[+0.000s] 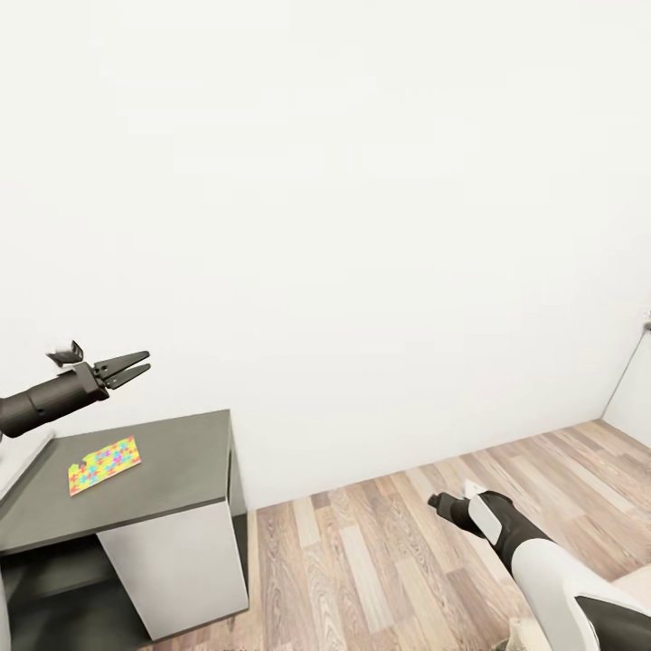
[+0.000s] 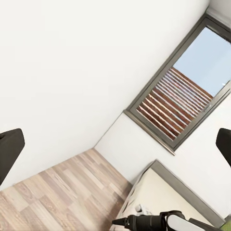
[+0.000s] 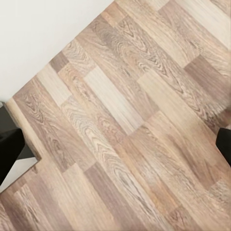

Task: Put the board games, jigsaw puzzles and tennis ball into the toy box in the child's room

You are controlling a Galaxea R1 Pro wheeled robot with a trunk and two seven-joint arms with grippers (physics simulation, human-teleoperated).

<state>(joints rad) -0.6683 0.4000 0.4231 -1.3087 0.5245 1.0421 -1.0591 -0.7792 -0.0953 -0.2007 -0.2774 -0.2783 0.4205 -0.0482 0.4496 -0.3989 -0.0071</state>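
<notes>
One jigsaw puzzle (image 1: 104, 465), a thin square of bright interlocking pieces, lies flat on the dark-grey top of the table (image 1: 176, 461) at the lower left of the head view. My left gripper (image 1: 128, 368) hovers above and behind the puzzle, open and holding nothing. In the left wrist view its fingers (image 2: 9, 151) stand wide apart, framing the wall, a window and the beige bed (image 2: 156, 192). My right gripper (image 1: 440, 500) hangs low over the wooden floor at the right, open and empty.
A plain white wall (image 1: 362, 226) runs behind the table. Wooden floor (image 1: 380, 551) spreads to the right of the table's white side panel (image 1: 181, 565). A window (image 2: 185, 98) with slats outside sits above the bed's grey headboard. My right arm (image 2: 154, 222) crosses in front of the bed.
</notes>
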